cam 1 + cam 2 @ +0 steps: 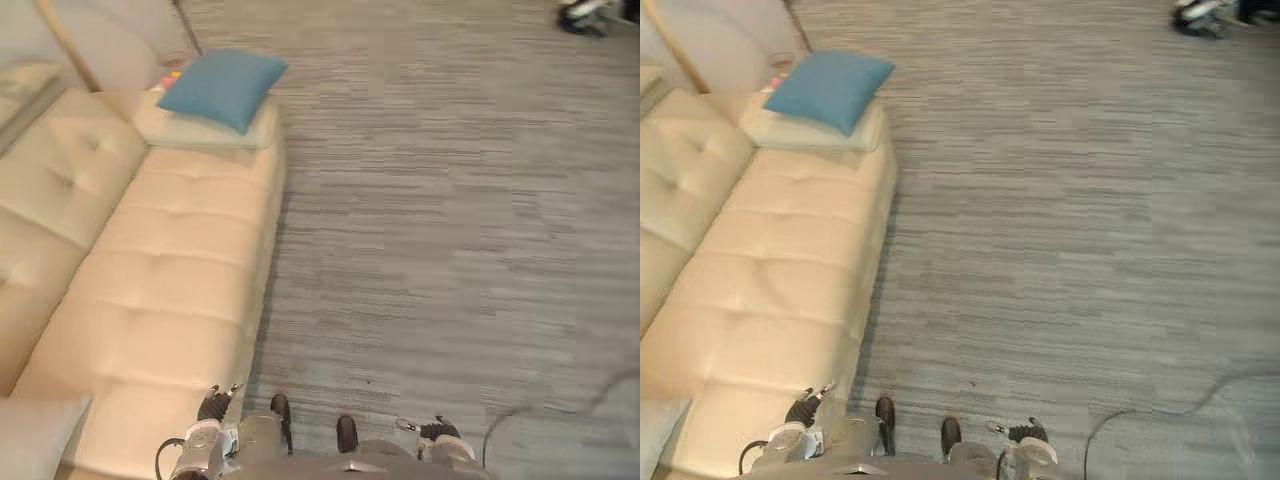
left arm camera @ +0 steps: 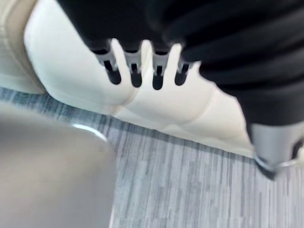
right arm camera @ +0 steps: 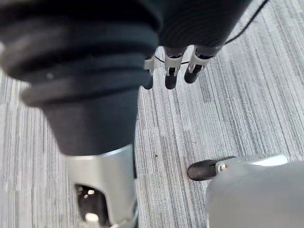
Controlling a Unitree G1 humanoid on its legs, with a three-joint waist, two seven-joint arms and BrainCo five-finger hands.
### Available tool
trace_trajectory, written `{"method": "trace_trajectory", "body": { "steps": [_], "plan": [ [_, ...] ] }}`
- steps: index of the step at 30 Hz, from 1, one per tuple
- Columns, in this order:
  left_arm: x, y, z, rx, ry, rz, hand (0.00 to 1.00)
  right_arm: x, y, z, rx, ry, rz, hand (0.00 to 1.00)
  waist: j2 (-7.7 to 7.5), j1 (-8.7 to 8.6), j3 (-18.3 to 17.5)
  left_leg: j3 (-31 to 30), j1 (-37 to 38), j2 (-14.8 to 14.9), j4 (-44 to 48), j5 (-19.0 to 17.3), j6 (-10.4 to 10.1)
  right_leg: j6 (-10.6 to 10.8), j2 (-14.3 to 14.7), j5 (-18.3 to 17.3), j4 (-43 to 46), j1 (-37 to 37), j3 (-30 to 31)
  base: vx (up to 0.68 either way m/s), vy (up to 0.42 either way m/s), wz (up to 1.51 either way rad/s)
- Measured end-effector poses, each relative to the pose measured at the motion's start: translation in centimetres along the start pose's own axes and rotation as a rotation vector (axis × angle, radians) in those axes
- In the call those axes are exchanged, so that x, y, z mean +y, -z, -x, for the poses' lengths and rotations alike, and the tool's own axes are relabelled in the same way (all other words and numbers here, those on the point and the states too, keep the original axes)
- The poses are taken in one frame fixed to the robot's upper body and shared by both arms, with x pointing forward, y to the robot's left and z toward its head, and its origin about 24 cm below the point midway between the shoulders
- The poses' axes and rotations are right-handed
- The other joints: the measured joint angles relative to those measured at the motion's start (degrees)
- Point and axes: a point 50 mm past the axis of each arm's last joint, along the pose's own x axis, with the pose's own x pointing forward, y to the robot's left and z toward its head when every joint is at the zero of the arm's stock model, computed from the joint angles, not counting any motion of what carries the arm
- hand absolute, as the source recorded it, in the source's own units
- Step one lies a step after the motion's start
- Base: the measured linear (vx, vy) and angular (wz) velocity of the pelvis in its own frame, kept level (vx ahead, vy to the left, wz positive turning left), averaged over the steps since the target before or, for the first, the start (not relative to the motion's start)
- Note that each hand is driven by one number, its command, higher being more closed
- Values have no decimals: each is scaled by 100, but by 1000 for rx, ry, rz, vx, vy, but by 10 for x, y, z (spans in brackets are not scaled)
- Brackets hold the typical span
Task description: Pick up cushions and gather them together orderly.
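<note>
Sofa (image 1: 170,290): cream, tufted seat, along the robot's left side, standing on grey striped carpet (image 1: 450,200).

Blue cushion (image 1: 222,88): at the far end of the sofa seat, lying flat on top of the sofa's cream armrest (image 1: 160,127) and slightly askew to it. It sits close to the seat's front edge.

Pale cushion (image 1: 35,435): at the near end of the sofa, partly cut off by the view's lower left corner, well apart from the blue cushion.

Left hand (image 1: 213,407): low, just beside the near front edge of the sofa. Its fingers (image 2: 134,71) are straight and spread, holding nothing, with the sofa edge and carpet beyond them.

Right hand (image 1: 438,433): low over the carpet, away from the sofa. Its fingers (image 3: 171,71) are straight and loose, holding nothing.
</note>
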Motion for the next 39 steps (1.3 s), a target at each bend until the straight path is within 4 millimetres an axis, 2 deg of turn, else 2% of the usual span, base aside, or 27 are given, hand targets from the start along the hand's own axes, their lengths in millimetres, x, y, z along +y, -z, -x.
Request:
{"method": "trace_trajectory", "body": {
  "steps": [3, 4, 5, 6, 7, 8, 9, 10, 12, 15, 16, 17, 18, 19, 20, 21, 22, 23, 25, 27, 29, 30, 32, 35, 36, 37, 39],
  "plan": [
    [7, 0, -1, 0, -15, -4, 0, 6, -1, 1, -4, -16, -2, 0, -142, 19, -81, 433, 61, -29, 81, -184, 124, 248, -86, -364, 770, -395, 266, 221, 221, -84],
    [9, 1, -1, 7, -20, -9, 0, 6, 1, 1, 5, -16, 0, 0, -204, 20, -109, 723, 222, -90, 130, -294, 268, 411, -166, -740, 1439, -615, 285, 258, 192, -59],
    [10, 2, 0, 10, -22, -10, 0, 6, 0, 1, 4, -17, 1, 0, -203, 24, -112, 791, 296, -111, 172, -365, 311, 459, -201, -852, 1670, -678, 268, 274, 159, -67],
    [12, 4, 0, 14, -28, -13, 0, 7, 0, 1, -1, -20, -1, 0, -204, 33, -117, 942, 452, -153, 250, -524, 387, 656, -239, -1061, 2185, -796, 267, 275, 155, -60],
    [14, 6, 0, 21, -31, -27, 0, 8, -1, 1, -10, -28, -2, 0, -195, 10, -123, 1030, 624, -209, 320, -723, 419, 980, -276, -1209, 2855, -996, 240, 269, 126, -52],
    [14, 8, 0, 29, -27, -41, 0, 11, -5, 1, -27, -34, -12, 0, -198, -27, -118, 1039, 768, -260, 331, -825, 454, 1271, -348, -1254, 3539, -1227, 105, 212, 77, -18],
    [17, 10, 0, 36, -25, -70, 0, 13, -12, 1, -56, -41, -18, 0, -224, -144, -96, 1020, 969, -315, 298, -903, 491, 1378, -504, -1154, 4327, -1491, -205, 360, 56, 16],
    [17, 10, 0, 41, -18, -104, 0, 13, -16, 1, -65, -43, -16, 0, -226, -206, -59, 1005, 1372, -366, 139, -984, 529, 961, -806, -1279, 4997, -1670, -834, 337, 26, 19],
    [16, 11, 0, 45, -16, -106, 0, 14, -20, 0, -78, -56, 8, 0, -148, -181, -22, 1010, 1913, -329, -258, -989, 521, 470, -1014, -1570, 4904, -1779, -1483, 415, 5, 0],
    [14, 12, 0, 46, -9, -114, 0, 15, -30, -1, -106, -70, 22, 0, -138, -264, -8, 1007, 2254, -179, -685, -974, 493, 333, -1011, -1508, 3855, -2308, -1882, 368, -73, 3],
    [12, 11, 0, 44, 3, -133, 0, 17, -37, -2, -121, -74, 20, 0, -118, -342, 31, 996, 2316, -111, -807, -947, 443, 380, -987, -1190, 3166, -2492, -1884, 513, -203, 26],
    [10, 12, 0, 51, 9, -142, 0, 18, -41, -2, -127, -74, 18, 0, -152, -407, 128, 907, 2523, -85, -989, -916, 389, 398, -982, -477, 1937, -2510, -1776, 460, -201, 30],
    [10, 12, 0, 51, 9, -142, 0, 18, -41, -2, -126, -74, 18, 0, -194, -424, 156, 846, 2610, -94, -1021, -914, 386, 408, -994, -180, 1531, -2484, -1698, 484, -216, 31],
    [12, 11, -1, 50, 5, -142, 0, 17, -40, -3, -124, -72, 18, 0, -266, -450, 188, 680, 2805, -84, -1089, -929, 343, 415, -1007, 609, 1294, -2322, -1671, 438, -198, 18],
    [9, 10, -1, 54, 10, -136, 0, 15, -40, -3, -122, -66, 14, 0, -215, -445, 231, 510, 2906, -25, -1069, -899, 287, 181, -945, 910, 1432, -2267, -1688, 514, -249, 6],
    [1, 10, -1, 59, 28, -129, 0, 13, -47, -4, -139, -57, 4, 0, -72, -412, 284, 312, 2914, 86, -999, -749, 146, 147, -890, 453, 1968, -2400, -1690, 506, -258, -1],
    [-1, 10, -1, 62, 33, -128, 0, 10, -48, -5, -141, -50, -1, 0, -65, -428, 293, 196, 2916, 94, -927, -689, 67, 123, -906, 246, 2217, -2467, -1696, 568, -310, 9],
    [-8, 13, 0, 72, 45, -108, 0, 0, -46, -7, -129, -22, -17, 0, 27, -462, 284, -109, 2859, 236, -444, -612, -56, 27, -910, -195, 2758, -2465, -1816, 502, -252, 24],
    [-11, 14, 1, 80, 44, -75, 0, -7, -39, -7, -106, -2, -30, 0, 94, -478, 290, -297, 2554, 434, 597, -370, -213, -37, -867, -541, 2873, -2163, -2008, 449, -214, 32],
    [-8, 12, 0, 69, 29, -41, 0, -9, -30, -6, -83, 5, -21, 0, 131, -487, 291, -378, 1705, 764, 2583, 384, -349, -91, -730, -781, 2556, -1543, -2140, 410, -189, 29],
    [-9, 5, 0, 40, 27, -30, 0, -9, -22, -5, -65, 5, -13, 0, 147, -334, 320, 125, 728, 1206, 4241, 28, -235, -205, -488, -838, 1862, -686, -2211, 514, -133, -1],
    [-9, 3, 0, 32, 27, -30, 0, -7, -20, -4, -62, 0, -6, 0, 124, -313, 330, 228, 588, 1204, 4302, -40, -226, -203, -487, -841, 1743, -525, -2206, 495, -56, -7],
    [-10, -1, 0, 7, 29, -24, 0, -5, -16, -4, -46, -5, -8, 0, 136, -270, 321, 612, 49, 1138, 3986, -359, -166, -113, -492, -778, 1290, 30, -2184, 395, 8, -7],
    [-12, -9, -1, -26, 35, -8, 0, 3, -13, -3, -22, -21, -34, 0, 95, -123, 353, 876, -280, 773, 2274, -579, -144, -23, -597, -759, 766, 684, -2047, 409, 96, -20],
    [-12, -11, -1, -37, 34, -7, 0, 3, -12, -3, -17, -18, -49, 0, 43, -102, 383, 841, -319, 510, 1429, -488, -213, 61, -710, -808, 639, 885, -2032, 413, 171, -14],
    [-12, -12, -1, -41, 34, -7, 0, 3, -11, -3, -15, -15, -49, 0, 23, -92, 393, 809, -321, 284, 418, -148, -243, 186, -814, -890, 545, 1052, -2014, 317, 160, -4],
    [-12, -10, 0, -35, 36, 4, 0, 1, -11, -3, -14, -11, -39, 0, 138, -38, 373, 687, -350, 234, -645, 481, -303, 304, -787, -1059, 358, 1258, -1907, 310, 215, -24]
  ]
}}
